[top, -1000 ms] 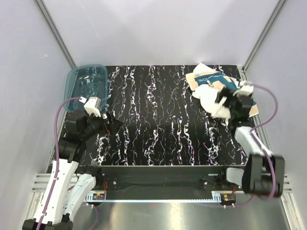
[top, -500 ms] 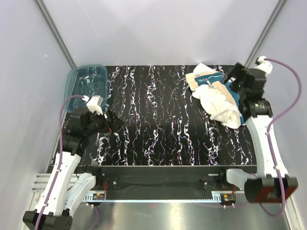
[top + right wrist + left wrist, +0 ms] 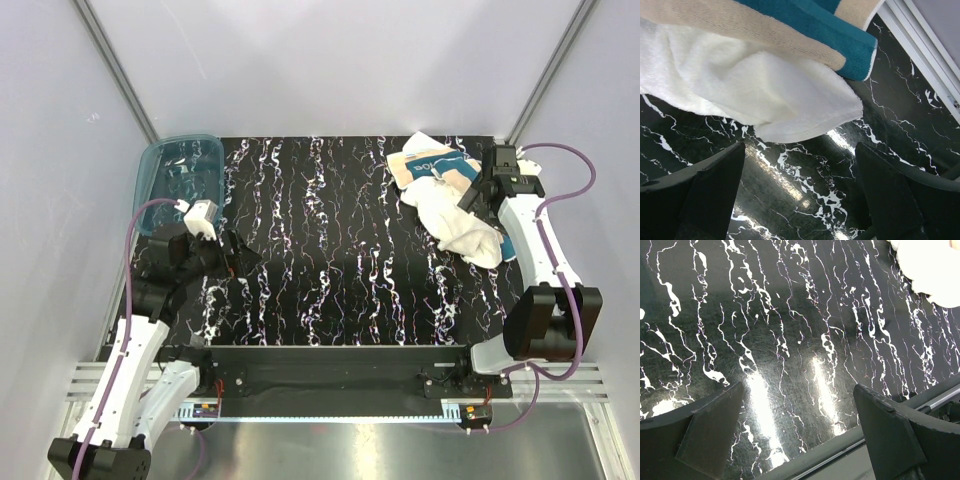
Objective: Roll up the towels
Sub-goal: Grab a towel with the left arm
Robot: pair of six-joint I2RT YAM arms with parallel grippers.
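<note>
Looks soft, limp and light, so likely best pinched at the loose hem of the large white terry towel (image 3: 765, 90) just ahead of the wide-apart, empty right tool (image 3: 800, 160).

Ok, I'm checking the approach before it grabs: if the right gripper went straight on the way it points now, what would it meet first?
Probably the large white terry towel: the open right gripper points down at its near edge, with black marble table just before it. Depth is unclear.

White arms (image 3: 128, 368), blk joints (image 3: 548, 322), purple cables (image 3: 124, 262)
</note>
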